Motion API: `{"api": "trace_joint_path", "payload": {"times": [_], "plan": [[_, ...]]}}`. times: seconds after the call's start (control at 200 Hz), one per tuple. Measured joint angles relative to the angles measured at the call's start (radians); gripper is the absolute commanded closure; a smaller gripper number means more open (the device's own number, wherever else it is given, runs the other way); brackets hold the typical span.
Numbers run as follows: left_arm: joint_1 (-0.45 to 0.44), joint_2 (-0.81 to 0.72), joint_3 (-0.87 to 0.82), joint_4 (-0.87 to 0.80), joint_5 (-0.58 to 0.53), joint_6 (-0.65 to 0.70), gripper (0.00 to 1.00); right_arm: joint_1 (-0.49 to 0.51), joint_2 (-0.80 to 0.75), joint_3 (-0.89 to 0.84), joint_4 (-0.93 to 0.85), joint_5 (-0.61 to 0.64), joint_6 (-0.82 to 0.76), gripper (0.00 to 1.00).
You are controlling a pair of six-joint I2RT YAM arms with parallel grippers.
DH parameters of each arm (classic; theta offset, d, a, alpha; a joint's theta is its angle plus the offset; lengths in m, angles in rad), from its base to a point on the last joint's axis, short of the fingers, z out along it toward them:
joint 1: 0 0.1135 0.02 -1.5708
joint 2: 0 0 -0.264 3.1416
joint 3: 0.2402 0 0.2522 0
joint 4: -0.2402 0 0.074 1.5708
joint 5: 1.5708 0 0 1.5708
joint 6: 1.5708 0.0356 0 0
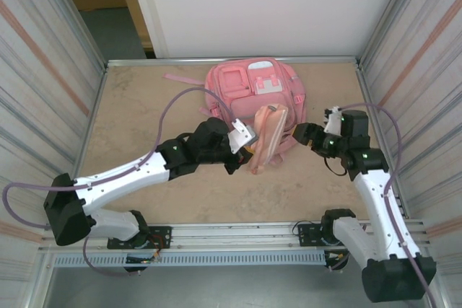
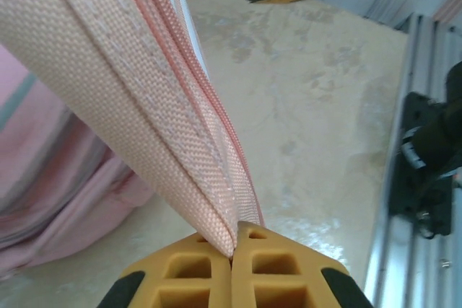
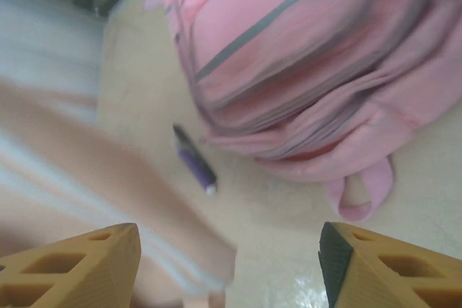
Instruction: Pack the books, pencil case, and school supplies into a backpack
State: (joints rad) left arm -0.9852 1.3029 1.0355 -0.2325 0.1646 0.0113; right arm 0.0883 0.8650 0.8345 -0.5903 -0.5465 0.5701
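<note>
Pinching peach ribbed pouch (image 1: 266, 138) w/ left gripper (image 2: 232, 249), jaws clamped on its edge; holding right gripper (image 3: 227, 250) jaws apart, empty, nr backpack (image 1: 253, 84); leaving purple pen (image 3: 196, 167) on table, so prob. barely starting packing.

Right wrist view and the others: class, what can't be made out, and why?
Pouch: smeared by motion blur, right wrist view.
Pen: small and soft there; tip unclear.
Backpack: near edge hidden behind pouch and left gripper, top view.
</note>
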Motion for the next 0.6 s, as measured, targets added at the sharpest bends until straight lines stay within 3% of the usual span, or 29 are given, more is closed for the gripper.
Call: {"api": "trace_joint_path", "payload": {"times": [0.17,0.366,0.601], "plan": [[0.048,-0.002,0.000,-0.074,-0.003,0.117,1.00,0.089,0.056,0.162,-0.043,0.003,-0.140,0.31],[0.053,-0.026,-0.011,-0.145,0.083,0.303,1.00,0.124,0.095,0.288,-0.151,0.053,-0.346,0.27],[0.055,-0.034,-0.009,-0.214,0.165,0.411,1.00,0.196,0.220,0.383,-0.320,0.018,-0.568,0.19]]}}
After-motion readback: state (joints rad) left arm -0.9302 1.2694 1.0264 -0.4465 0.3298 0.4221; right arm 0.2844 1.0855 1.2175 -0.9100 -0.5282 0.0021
